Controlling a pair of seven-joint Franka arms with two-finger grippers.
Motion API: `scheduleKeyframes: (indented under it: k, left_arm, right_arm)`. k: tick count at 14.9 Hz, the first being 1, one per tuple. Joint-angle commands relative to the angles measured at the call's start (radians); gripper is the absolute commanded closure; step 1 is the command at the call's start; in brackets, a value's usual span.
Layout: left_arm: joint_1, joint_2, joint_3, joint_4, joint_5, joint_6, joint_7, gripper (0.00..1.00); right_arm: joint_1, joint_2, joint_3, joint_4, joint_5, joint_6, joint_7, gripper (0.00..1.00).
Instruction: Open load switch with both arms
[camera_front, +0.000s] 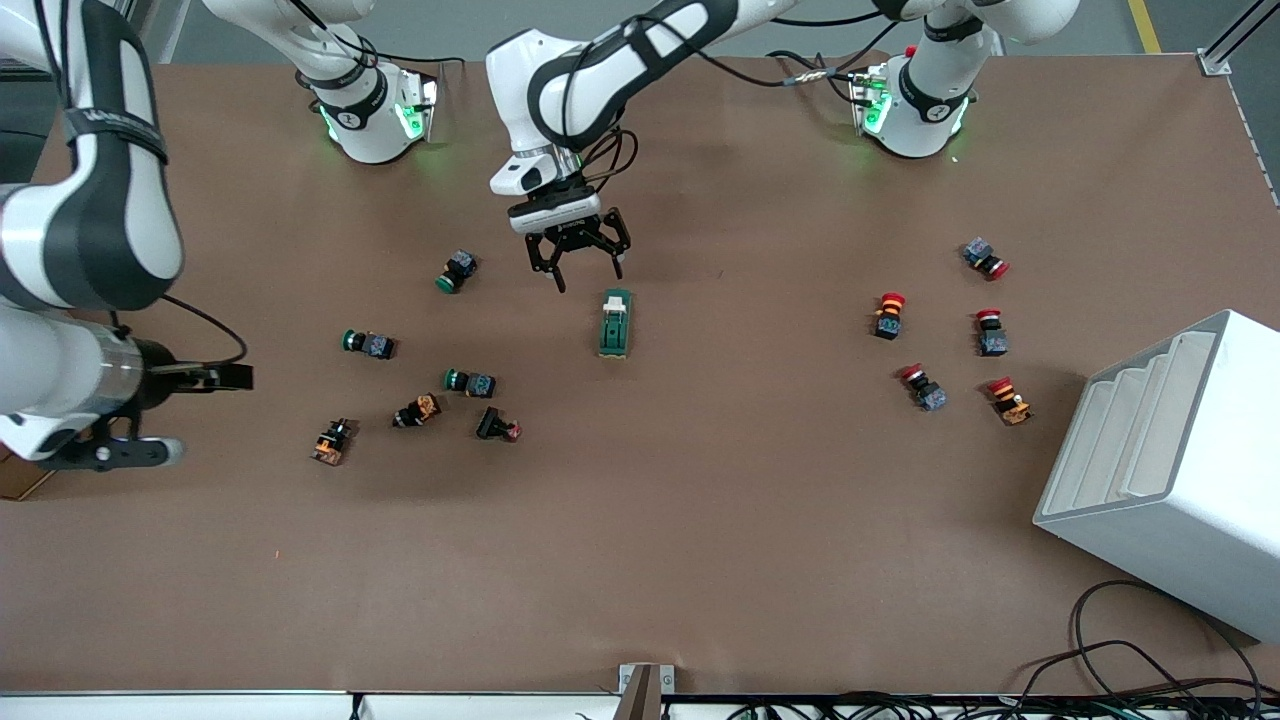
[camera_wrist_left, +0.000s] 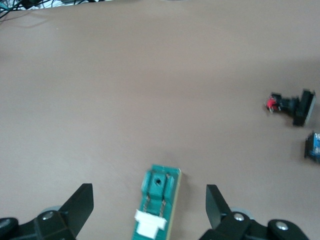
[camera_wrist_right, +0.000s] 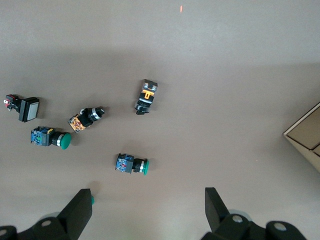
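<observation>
The load switch is a dark-green block lying flat near the table's middle, with its white toggle at the end toward the robots' bases. In the left wrist view the switch lies between the two fingers, white toggle closest to the camera. My left gripper hangs open well above the table, touching nothing. My right gripper is open and empty, held high over the right arm's end of the table, well away from the switch.
Green-capped push buttons and orange-bodied parts are scattered toward the right arm's end. Red-capped buttons lie toward the left arm's end. A white slotted box stands near them. A cardboard corner shows under the right gripper.
</observation>
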Motion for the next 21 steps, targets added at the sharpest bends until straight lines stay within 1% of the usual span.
scheduleKeyframes:
  k: [1, 3, 6, 8, 10, 14, 16, 18, 20, 21]
  left_arm:
    - [0.074, -0.104, -0.003, 0.005, -0.153, -0.018, 0.199, 0.01]
    - [0.139, -0.170, -0.003, 0.011, -0.265, -0.039, 0.364, 0.01]
    - [0.226, -0.217, -0.004, 0.081, -0.387, -0.116, 0.535, 0.01]
    - [0.303, -0.250, -0.007, 0.112, -0.480, -0.154, 0.650, 0.01]
    - [0.381, -0.307, -0.004, 0.112, -0.555, -0.174, 0.765, 0.01]
    - [0.563, -0.401, -0.004, 0.112, -0.712, -0.231, 0.960, 0.00]
    - [0.652, -0.444, -0.004, 0.110, -0.747, -0.277, 1.058, 0.00]
    - [0.729, -0.482, -0.004, 0.110, -0.770, -0.324, 1.110, 0.00]
    - [0.809, -0.510, -0.004, 0.109, -0.770, -0.389, 1.156, 0.00]
    - [0.849, -0.519, -0.004, 0.107, -0.767, -0.409, 1.192, 0.00]
  right_arm:
    - [-0.038, -0.032, 0.023, -0.011, -0.019, 0.006, -0.040, 0.00]
    - [-0.045, -0.032, 0.023, 0.000, -0.018, 0.006, -0.032, 0.00]
    - [-0.038, -0.034, 0.028, 0.002, -0.025, -0.027, -0.034, 0.00]
    - [-0.035, -0.032, 0.029, 0.058, -0.027, -0.064, -0.034, 0.00]
    - [-0.042, -0.032, 0.029, 0.089, -0.016, -0.087, -0.035, 0.00]
    - [-0.038, -0.032, 0.035, 0.092, -0.009, -0.089, -0.030, 0.00]
    - [-0.035, -0.038, 0.040, 0.092, -0.009, -0.110, -0.034, 0.00]
    - [-0.041, -0.058, 0.040, 0.092, 0.001, -0.158, -0.037, 0.00]
    - [-0.051, -0.072, 0.028, 0.086, 0.066, -0.152, -0.040, 0.00]
    - [-0.062, -0.078, 0.028, 0.085, 0.082, -0.152, -0.040, 0.00]
